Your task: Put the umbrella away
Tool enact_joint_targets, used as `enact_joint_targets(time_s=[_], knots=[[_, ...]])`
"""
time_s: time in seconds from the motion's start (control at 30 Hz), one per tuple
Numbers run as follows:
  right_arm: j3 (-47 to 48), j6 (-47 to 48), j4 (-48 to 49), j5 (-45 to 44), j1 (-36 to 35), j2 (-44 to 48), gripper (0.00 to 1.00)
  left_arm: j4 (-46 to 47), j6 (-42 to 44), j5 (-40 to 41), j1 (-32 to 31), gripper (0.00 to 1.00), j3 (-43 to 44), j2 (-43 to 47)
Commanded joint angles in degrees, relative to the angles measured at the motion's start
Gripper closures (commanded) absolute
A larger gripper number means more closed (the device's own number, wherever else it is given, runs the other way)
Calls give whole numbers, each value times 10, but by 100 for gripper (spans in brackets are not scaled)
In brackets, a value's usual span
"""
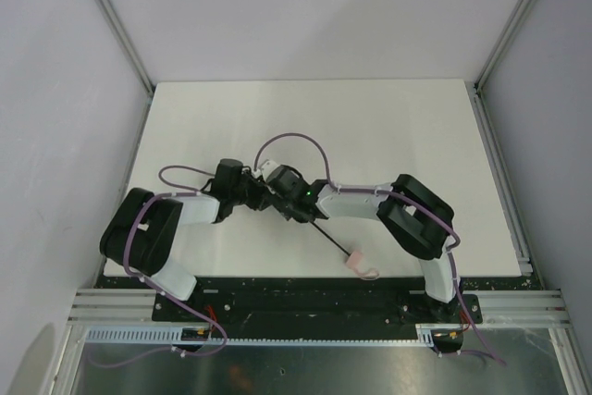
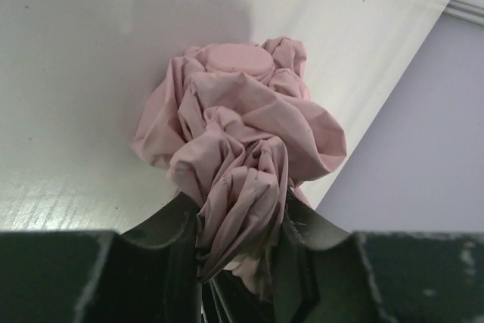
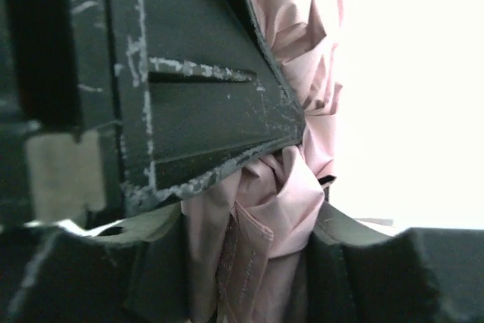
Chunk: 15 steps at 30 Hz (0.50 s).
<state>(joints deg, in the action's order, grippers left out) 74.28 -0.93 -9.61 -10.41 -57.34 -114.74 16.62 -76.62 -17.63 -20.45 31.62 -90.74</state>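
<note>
Umbrella (image 2: 242,134) sits mid-bench (image 1: 370,127), pink canopy crumpled into a bundle right where both arms meet. Its long axis runs diagonally: thin black shaft (image 1: 328,240) slants out from the bundle toward the near right, ending in the small pink handle (image 1: 357,262) by the bench's front edge. Left tool (image 2: 242,213) is pinching the canopy folds. Right tool (image 3: 246,225) has fabric between its fingers too, but whether it squeezes I cannot tell in this crowded close-up. The handle end lies nearer the right arm.
</note>
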Motion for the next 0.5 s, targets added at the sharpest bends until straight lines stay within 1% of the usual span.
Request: enact_joint_targets(time_s=[0.0,0.07,0.1,0.13,0.17,0.2,0.3,0.37,0.4,0.47], knots=[[-3,4,-30,-107,-10,-55,75,-66,16,1,-18,100,-11,-6],[-4,6,-26,-95,-6,-54,92,-70,22,2,-18,99,-11,3],[-4,7,-24,-79,-3,-52,96,-73,25,4,-18,95,-10,7],[-4,7,-23,-58,0,-49,98,-75,26,5,-17,88,-11,10],[-5,15,-20,-31,4,-45,99,-77,27,3,-16,79,-11,12],[-6,20,-17,-9,9,-40,100,-79,29,1,-15,68,-12,13],[-8,27,-15,46,22,-25,100,-87,36,-1,-12,30,-15,18],[-9,30,-15,73,27,-13,100,-94,41,4,-10,11,-15,20],[-10,30,-14,85,30,-6,100,-96,42,5,-9,6,-15,19],[-12,28,-12,123,34,13,100,-98,44,6,-9,2,-14,14]])
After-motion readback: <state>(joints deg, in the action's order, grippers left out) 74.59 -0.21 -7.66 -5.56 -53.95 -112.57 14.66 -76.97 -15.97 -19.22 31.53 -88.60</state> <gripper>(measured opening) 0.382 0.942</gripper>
